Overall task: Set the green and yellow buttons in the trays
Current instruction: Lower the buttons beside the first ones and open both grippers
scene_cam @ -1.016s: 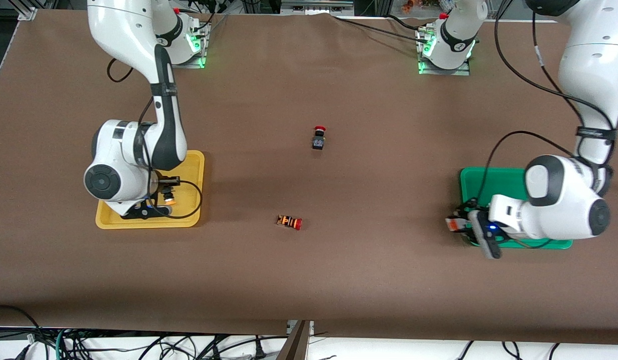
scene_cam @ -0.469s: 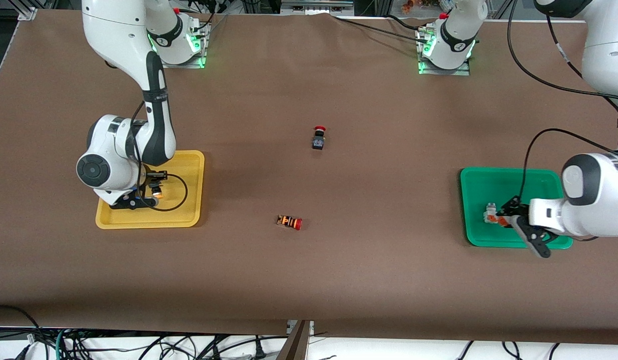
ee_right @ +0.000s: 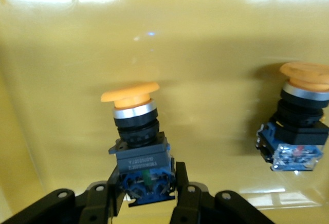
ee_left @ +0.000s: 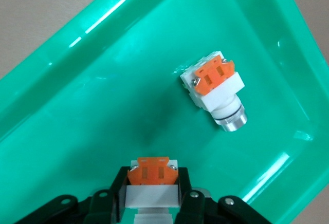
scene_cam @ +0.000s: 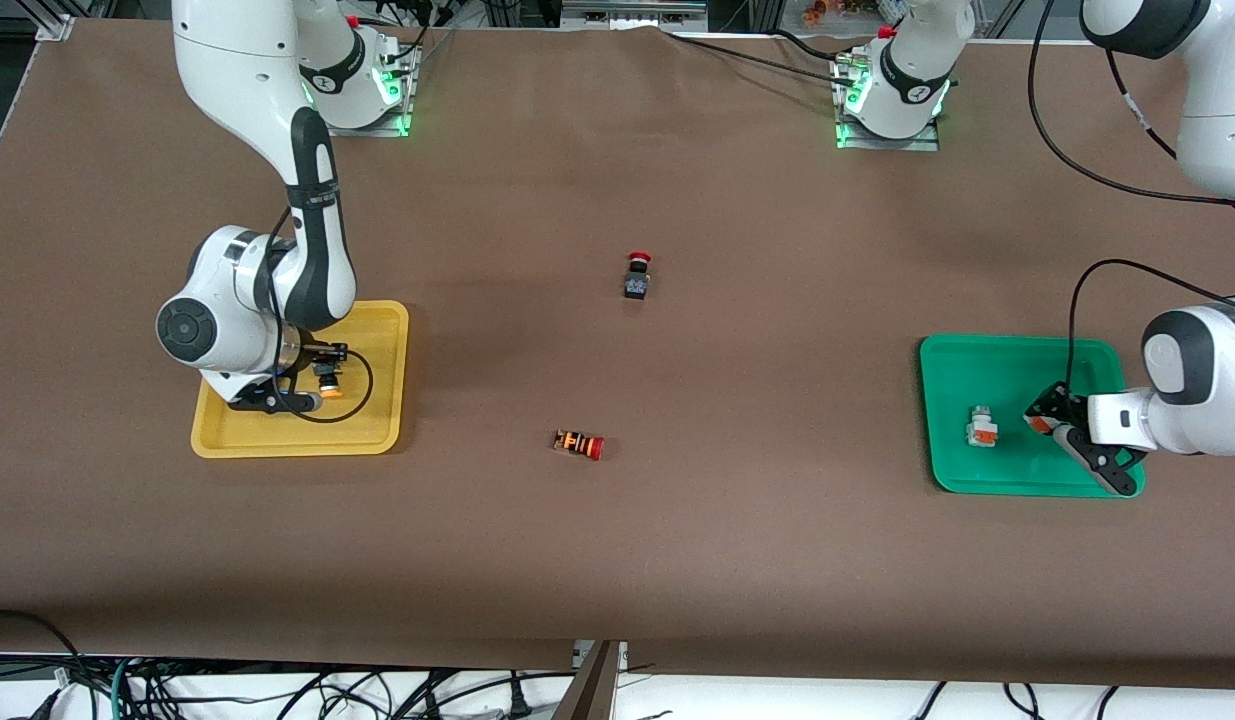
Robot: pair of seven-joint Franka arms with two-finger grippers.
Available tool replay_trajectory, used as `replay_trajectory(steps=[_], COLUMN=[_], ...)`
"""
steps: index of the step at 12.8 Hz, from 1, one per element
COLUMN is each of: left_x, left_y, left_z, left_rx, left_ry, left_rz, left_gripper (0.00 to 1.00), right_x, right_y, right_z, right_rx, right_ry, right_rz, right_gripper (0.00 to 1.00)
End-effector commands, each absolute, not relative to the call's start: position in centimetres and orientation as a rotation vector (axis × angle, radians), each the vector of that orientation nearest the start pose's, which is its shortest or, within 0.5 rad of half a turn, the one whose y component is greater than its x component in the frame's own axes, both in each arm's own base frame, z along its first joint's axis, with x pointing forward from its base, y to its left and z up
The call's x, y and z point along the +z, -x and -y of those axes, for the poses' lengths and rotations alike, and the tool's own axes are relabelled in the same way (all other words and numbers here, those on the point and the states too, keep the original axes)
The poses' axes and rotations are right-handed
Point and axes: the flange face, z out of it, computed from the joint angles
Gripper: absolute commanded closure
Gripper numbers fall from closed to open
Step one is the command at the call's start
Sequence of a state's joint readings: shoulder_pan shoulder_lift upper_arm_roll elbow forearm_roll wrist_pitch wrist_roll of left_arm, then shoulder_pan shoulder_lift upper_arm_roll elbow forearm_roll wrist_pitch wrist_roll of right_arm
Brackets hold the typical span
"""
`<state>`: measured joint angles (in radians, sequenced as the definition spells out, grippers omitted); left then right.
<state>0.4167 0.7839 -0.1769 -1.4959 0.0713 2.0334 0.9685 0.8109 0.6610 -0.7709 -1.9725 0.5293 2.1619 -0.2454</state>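
Both arms hold switches over their trays.

Since a moment ago, the left gripper (ee_left: pixel 152 196) has carried its white-bodied switch (ee_left: pixel 151 183) outward over the green tray (scene_cam: pixel 1007 352), away from the switch lying there (scene_cam: pixel 981 426). The right gripper (ee_right: pixel 147 196) pinches a yellow-capped button (ee_right: pixel 138 147) over the yellow tray (scene_cam: pixel 377 420), beside another (ee_right: pixel 298 126); its label is unreadable.

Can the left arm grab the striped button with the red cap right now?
Probably not yet. The left gripper is shut on a white button over the green tray, so its fingers are full. The striped button lies in the open toward the table's middle, nothing around it.
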Motion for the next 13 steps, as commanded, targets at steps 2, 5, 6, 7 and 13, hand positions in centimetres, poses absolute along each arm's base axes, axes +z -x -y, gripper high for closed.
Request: replay_trajectory(steps=[2, 5, 6, 7, 13], left_x=[20.9, 25.3, 27.5, 29.6, 40.8], left_y=[-66.2, -66.6, -66.7, -66.6, -66.6], left_z=[-18.4, -16.9, -15.3, -13.7, -3.4], left_rx=[0.240, 0.259, 0.285, 0.316, 0.427], left_ry=[3.085, 3.107, 3.115, 3.120, 3.115], left_rz=[-1.166, -1.035, -0.964, -0.895, -0.558], left_gripper=[0.00, 0.00, 0.00, 0.00, 0.00], right_x=[20.7, 24.8, 26.0, 26.3, 26.8], right_y=[-58.7, -61.6, -62.5, -62.9, -63.6], right_z=[-5.2, -5.6, -5.6, -5.3, -6.0], right_rx=[0.307, 0.351, 0.370, 0.383, 0.374], right_ry=[3.125, 3.063, 3.046, 3.045, 3.051], right_rz=[-0.037, -0.020, -0.015, -0.017, 0.012], right_gripper=[0.01, 0.01, 0.01, 0.01, 0.01])
